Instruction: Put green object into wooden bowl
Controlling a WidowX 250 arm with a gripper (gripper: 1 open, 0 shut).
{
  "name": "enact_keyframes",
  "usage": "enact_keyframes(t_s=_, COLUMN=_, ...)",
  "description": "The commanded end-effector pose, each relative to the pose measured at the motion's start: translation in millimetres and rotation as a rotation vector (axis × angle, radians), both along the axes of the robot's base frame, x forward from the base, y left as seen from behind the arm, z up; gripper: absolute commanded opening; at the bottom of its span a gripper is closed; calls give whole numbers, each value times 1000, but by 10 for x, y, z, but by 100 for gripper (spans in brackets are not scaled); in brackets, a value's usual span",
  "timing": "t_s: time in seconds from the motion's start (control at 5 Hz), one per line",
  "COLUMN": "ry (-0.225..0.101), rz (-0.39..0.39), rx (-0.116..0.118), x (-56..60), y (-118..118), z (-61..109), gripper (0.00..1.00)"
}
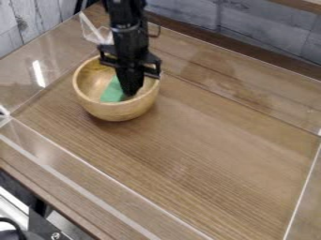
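The wooden bowl (90, 101) stands at the back left of the wooden table. The green object (113, 91), a mint-green block, lies inside the bowl's hollow, leaning toward its left side. My gripper (135, 84) points straight down into the right part of the bowl, its black fingers (134, 75) drawn together. The block rests just left of the fingertips and is not between them. The fingers hide the block's right end.
A clear plastic wall (150, 211) runs around the tabletop, with a low front pane and a side pane at the right (307, 178). Open wooden surface (213, 131) stretches to the right of and in front of the bowl.
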State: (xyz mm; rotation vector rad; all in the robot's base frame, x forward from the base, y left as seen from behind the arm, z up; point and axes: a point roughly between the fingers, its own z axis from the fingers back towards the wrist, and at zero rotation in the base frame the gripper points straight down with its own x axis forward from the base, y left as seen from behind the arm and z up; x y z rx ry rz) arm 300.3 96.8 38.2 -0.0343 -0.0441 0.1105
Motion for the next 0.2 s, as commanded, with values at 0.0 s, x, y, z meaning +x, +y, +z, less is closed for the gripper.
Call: enact_keyframes(t_s=0.0, ry=-39, rz=28, rx=-2, x=-21, y=132, z=155, gripper=100)
